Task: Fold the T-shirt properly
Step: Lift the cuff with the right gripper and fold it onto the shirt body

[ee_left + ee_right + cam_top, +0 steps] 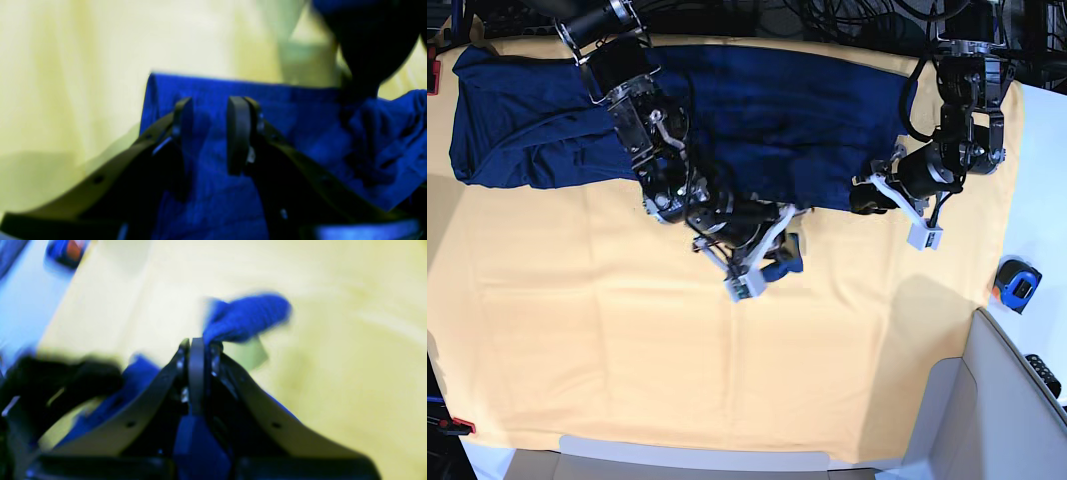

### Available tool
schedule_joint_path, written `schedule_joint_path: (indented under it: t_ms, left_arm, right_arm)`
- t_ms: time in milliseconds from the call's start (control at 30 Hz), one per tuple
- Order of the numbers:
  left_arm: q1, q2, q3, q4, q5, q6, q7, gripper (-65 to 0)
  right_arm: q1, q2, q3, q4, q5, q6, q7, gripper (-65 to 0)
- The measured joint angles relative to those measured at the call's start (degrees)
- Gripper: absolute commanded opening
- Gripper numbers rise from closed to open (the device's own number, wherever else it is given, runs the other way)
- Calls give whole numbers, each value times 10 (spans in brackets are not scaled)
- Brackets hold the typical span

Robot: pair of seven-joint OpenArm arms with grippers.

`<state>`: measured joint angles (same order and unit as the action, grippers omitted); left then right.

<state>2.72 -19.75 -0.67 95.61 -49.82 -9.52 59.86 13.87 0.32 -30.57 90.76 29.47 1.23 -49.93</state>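
Observation:
The dark navy T-shirt [767, 110] lies spread along the far side of the yellow-orange table cloth [627, 350]. My right gripper [782, 258] is near the middle of the table. It is shut on a ribbed sleeve end [247, 316], which sticks out past the closed fingertips [196, 346]. My left gripper [864, 197] is at the shirt's near right edge. In the left wrist view its fingers [238, 133] stand a little apart, with nothing held between them. Both wrist views are blurred.
A blue and orange tape measure [1015, 285] lies on the white table top at the right and also shows in the right wrist view [66, 251]. A grey box [997, 400] stands at the near right corner. Cables run along the far edge.

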Motion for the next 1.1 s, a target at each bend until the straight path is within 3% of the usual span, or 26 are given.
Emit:
schedule_joint_path:
  t_ms: [233, 333, 533, 700, 800, 867, 967, 1033, 1100]
  left_arm:
    - [-2, -3, -136, 0, 2, 3, 2, -478]
    - [-16, -3, -174, 1, 2, 3, 0, -478]
    - [-12, -3, -209, 2, 2, 3, 2, -478]
    - [-14, -3, -210, 2, 1, 3, 2, -478]
    - [-14, -2, -209, 2, 2, 3, 2, -478]
    - [-13, -1, -208, 2, 2, 3, 2, -478]
    - [-13, -1, -207, 2, 1, 3, 2, -477]
    - [-13, -1, -207, 2, 2, 3, 2, -477]
    - [-13, -1, -207, 2, 1, 3, 2, -476]
  right_arm:
    - [-34, 8, -113, 21, -78, -1, -7, -650]
    - [-31, 7, -154, 21, -81, 1, -4, -650]
    - [-26, 1, -225, 21, -81, 2, -4, -650]
    - [-24, 2, -232, 21, -80, 2, -4, -648]
    - [-24, 2, -230, 20, -82, 2, -31, -534]
    - [-25, -1, -230, 20, -81, 2, -66, -403]
    - [-26, -7, -230, 20, -80, 2, -73, -251]
    - [-26, -8, -231, 21, -82, 2, -73, -204]
    - [-26, -8, -230, 21, -82, 4, -75, -206]
